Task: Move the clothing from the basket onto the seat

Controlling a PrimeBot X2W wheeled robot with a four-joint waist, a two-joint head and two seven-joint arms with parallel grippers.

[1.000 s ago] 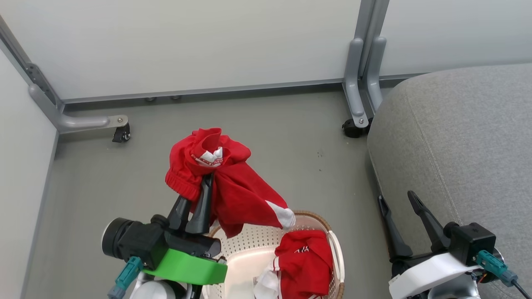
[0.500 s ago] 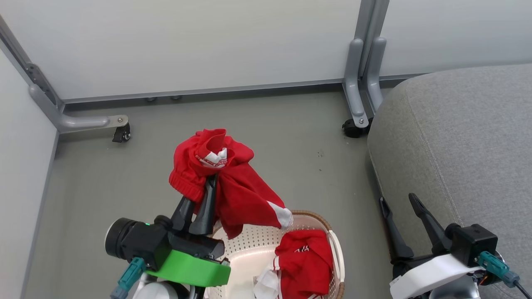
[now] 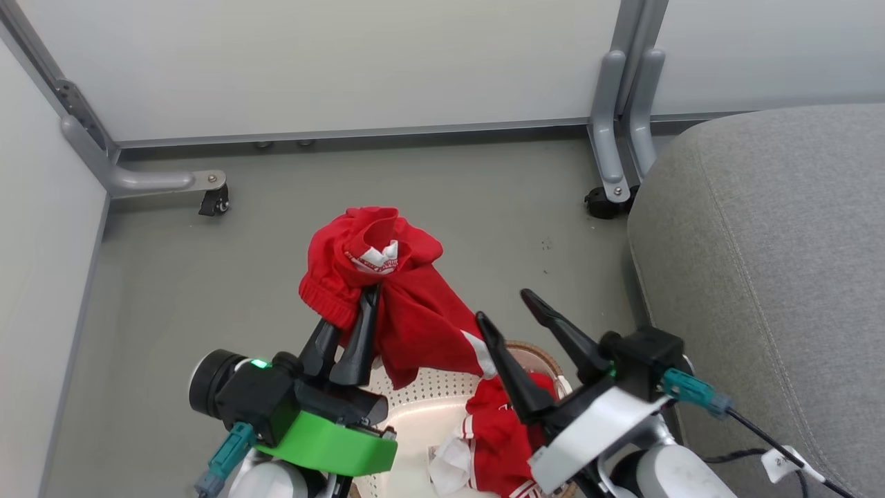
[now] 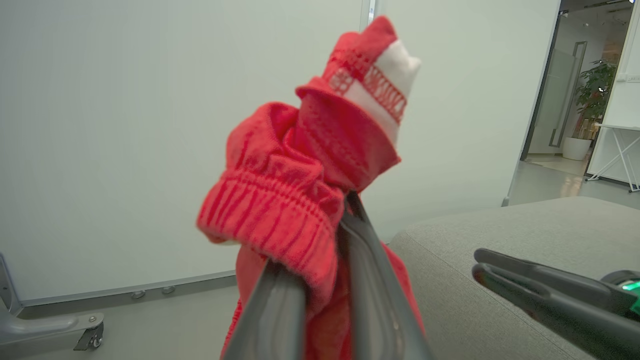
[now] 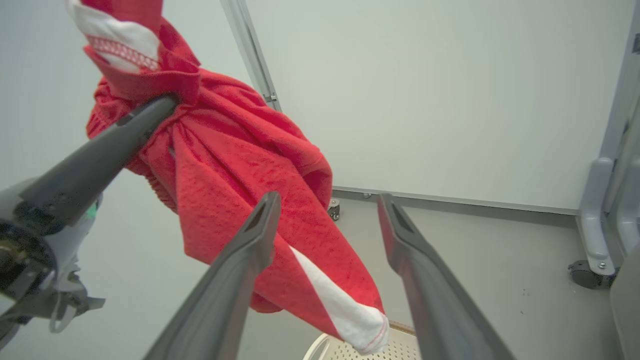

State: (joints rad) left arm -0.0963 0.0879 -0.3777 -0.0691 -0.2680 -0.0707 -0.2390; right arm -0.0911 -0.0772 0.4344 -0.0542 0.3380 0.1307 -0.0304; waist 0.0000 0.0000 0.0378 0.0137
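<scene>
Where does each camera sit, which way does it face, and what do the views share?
Head view: on the head, looking down at floor, basket, seat; left gripper shut on raised red garment, right gripper open.
Left wrist view: looks along left gripper's fingers at garment and white panel; right gripper at lower right.
Right wrist view: looks along its open fingers at hanging garment; left gripper at left.
Shared: all three show that garment.

I count two red garments: hanging garment (image 3: 415,311), second garment (image 3: 501,436) in basket; one basket (image 3: 422,394); one grey seat (image 3: 774,263); two grippers, left gripper (image 3: 356,304), right gripper (image 3: 501,303), two fingers (image 3: 511,373) each; one green wrist collar (image 3: 325,443); two teal plugs (image 3: 225,449) (image 3: 691,391), one per arm; three caster wheels (image 3: 214,203) (image 3: 603,205); one potted plant (image 4: 592,90), far off through doorway
</scene>
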